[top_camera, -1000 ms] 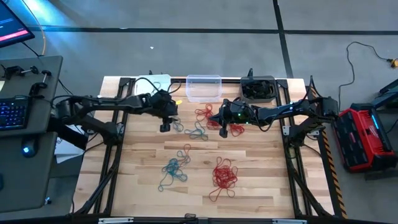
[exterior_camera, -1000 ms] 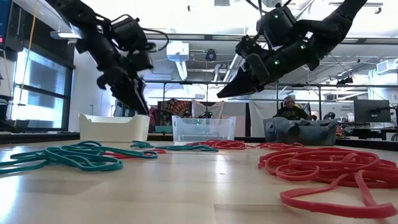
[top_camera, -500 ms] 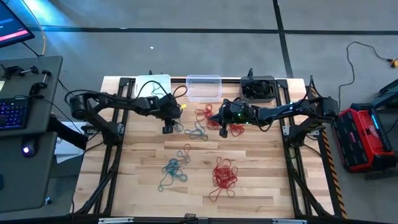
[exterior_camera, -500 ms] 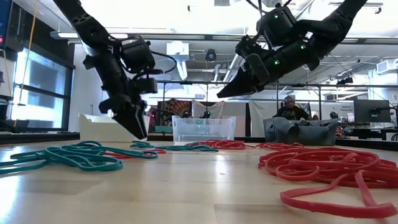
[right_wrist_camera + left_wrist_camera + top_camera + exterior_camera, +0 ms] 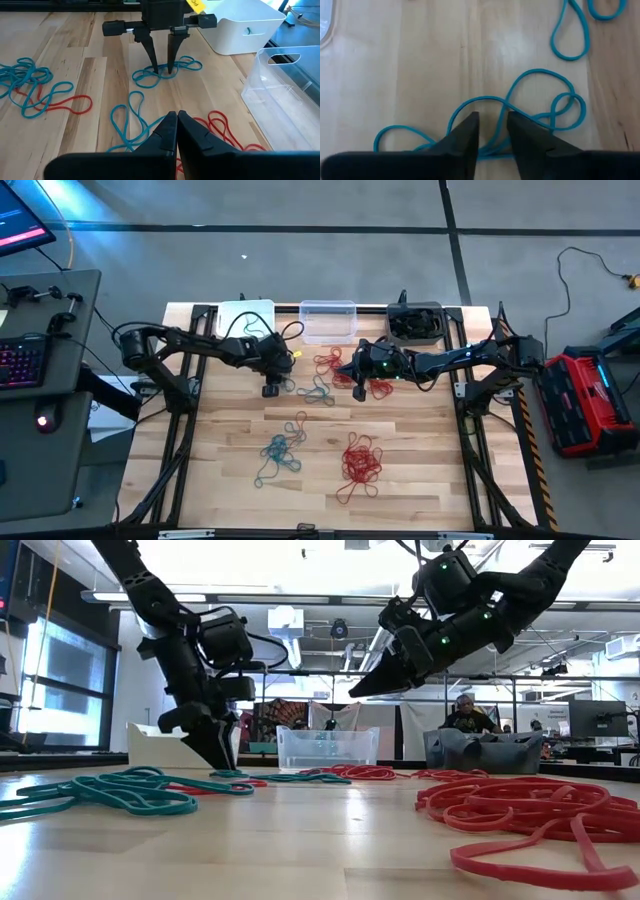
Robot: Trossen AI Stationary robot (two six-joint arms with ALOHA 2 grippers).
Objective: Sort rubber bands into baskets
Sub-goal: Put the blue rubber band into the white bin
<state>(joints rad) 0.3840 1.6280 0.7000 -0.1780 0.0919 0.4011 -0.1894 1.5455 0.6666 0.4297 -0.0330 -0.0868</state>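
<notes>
Wooden planks make up the tabletop [image 5: 420, 440], with three baskets in a row along its far edge: the white basket [image 5: 246, 314], the clear basket [image 5: 328, 320] beside it, and the dark grey basket [image 5: 416, 322] beyond that. No brand or readable writing shows on any of them; a small yellow tag on the left arm is too small to read.

Just in front of the white basket, the left end effector [image 5: 493, 131] is down at the tabletop, its fingers a narrow gap apart and straddling strands of a small teal rubber band bunch [image 5: 540, 107]; whether the strands are pinched cannot be told. The right end effector [image 5: 177, 120] hangs above the tabletop in front of the clear basket, fingers pressed together and holding nothing, over loose red rubber bands [image 5: 330, 362]. Nearer the front edge, well apart from the baskets, lie a teal bunch [image 5: 277, 452] and a red bunch [image 5: 361, 461].
</notes>
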